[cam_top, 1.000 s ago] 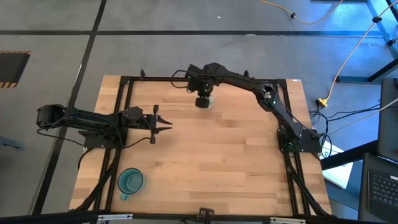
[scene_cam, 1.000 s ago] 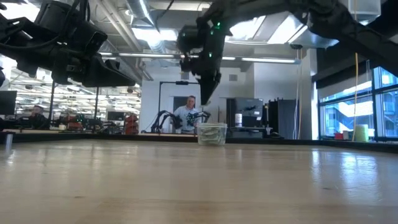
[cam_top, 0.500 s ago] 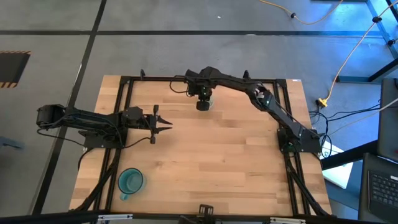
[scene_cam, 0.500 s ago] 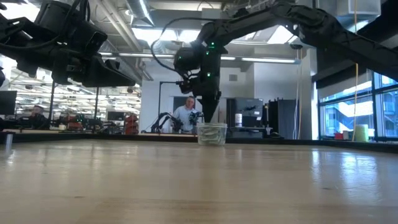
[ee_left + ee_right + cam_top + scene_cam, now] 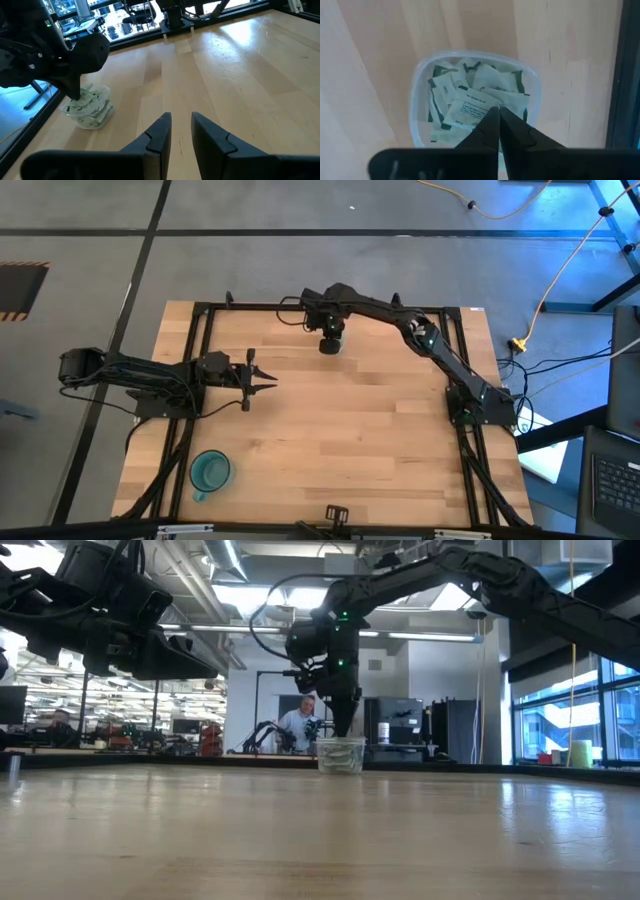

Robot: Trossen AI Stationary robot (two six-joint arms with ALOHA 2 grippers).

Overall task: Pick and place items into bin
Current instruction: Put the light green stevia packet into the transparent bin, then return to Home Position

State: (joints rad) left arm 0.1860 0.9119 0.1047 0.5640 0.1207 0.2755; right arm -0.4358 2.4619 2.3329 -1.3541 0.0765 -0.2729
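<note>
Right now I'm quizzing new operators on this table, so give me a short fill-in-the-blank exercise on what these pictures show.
1. The right gripper hangs directly over the clear ____.
2. The packets lie ____ the bin.
3. The teal cup stands on the ____ arm's side of the table.
4. The left gripper holds ____.

Missing words: bin; inside; left; nothing

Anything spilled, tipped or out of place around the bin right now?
Nothing stands out. The bin sits upright near the table's far edge with the packets piled inside, none seen on the wood around it. The right gripper is right above the pile, the left gripper idle over bare table.
</note>
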